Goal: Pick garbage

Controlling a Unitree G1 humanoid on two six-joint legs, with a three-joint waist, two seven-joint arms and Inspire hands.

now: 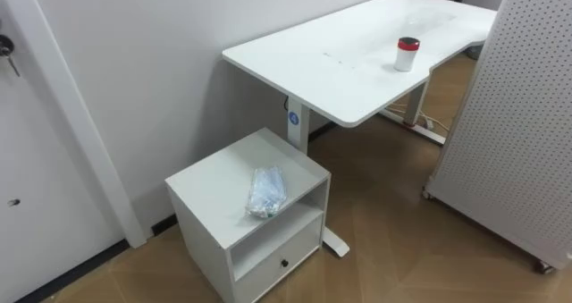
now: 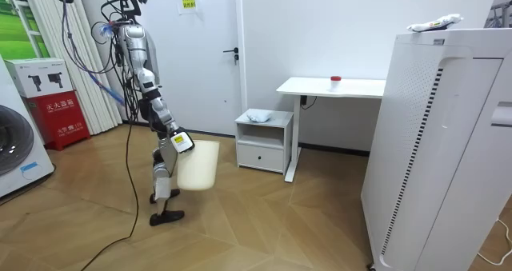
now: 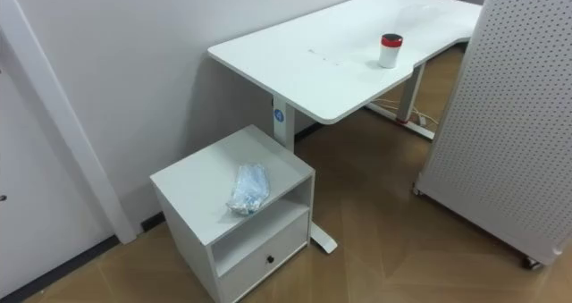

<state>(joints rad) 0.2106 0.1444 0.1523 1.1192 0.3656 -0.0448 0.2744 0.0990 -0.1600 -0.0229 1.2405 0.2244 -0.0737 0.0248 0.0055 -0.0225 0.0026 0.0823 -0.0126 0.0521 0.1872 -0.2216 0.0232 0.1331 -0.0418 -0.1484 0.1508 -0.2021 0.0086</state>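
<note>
A crumpled clear plastic bag [image 1: 266, 191] lies on top of a low white cabinet [image 1: 210, 173], near its front right edge. The bag also shows in the right eye view [image 3: 249, 187] and as a small pale lump in the room view [image 2: 258, 116]. In the room view I stand on the wooden floor a couple of steps to the left of the cabinet, facing it. A cream waste bin [image 2: 198, 165] hangs off the floor in front of my legs, and my right hand [image 2: 181, 141] is at its upper rim.
A white desk [image 1: 340, 53] stands right of the cabinet with a red-capped white cup [image 1: 407, 54] on it. A tall white perforated unit [image 1: 518, 115] on castors is at the right. Behind the cabinet are a wall and a door [image 1: 36, 178]. Bare wooden floor lies in front.
</note>
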